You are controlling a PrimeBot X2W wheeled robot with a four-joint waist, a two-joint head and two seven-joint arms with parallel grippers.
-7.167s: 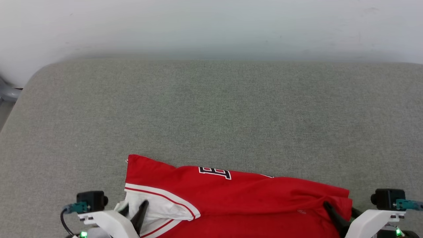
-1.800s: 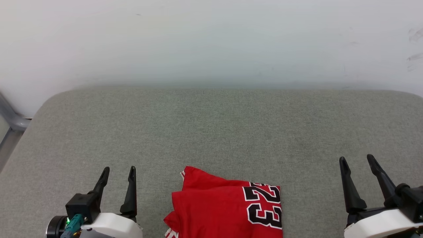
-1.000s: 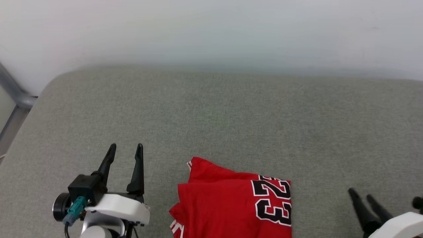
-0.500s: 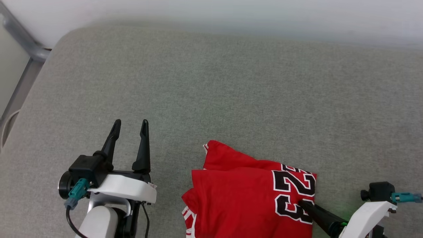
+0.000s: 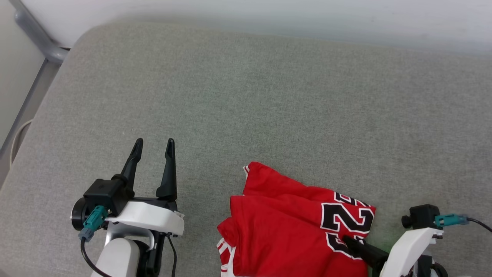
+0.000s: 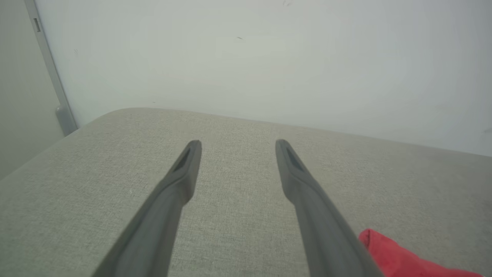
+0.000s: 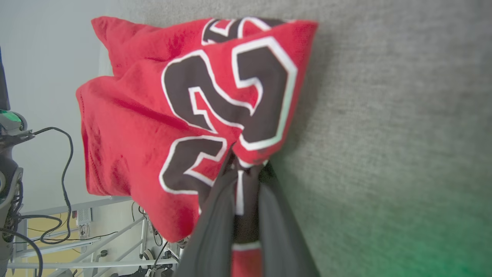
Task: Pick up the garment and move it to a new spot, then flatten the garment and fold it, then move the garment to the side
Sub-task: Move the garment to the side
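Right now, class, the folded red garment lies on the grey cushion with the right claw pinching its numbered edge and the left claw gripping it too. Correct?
No: the left claw stands open, apart from the garment, as the head view shows. The right claw does pinch the numbered edge, on the grey cushion.

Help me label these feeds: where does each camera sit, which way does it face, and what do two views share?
Head view: on the head, facing forward and down at the cushion; left gripper open lower left, right gripper pinching the garment lower right.
Left wrist view: on the left wrist, facing along its spread fingers across the cushion to the wall.
Right wrist view: on the right wrist, facing along its shut fingers at the garment's numerals.
Shared: all show garment and cushion.
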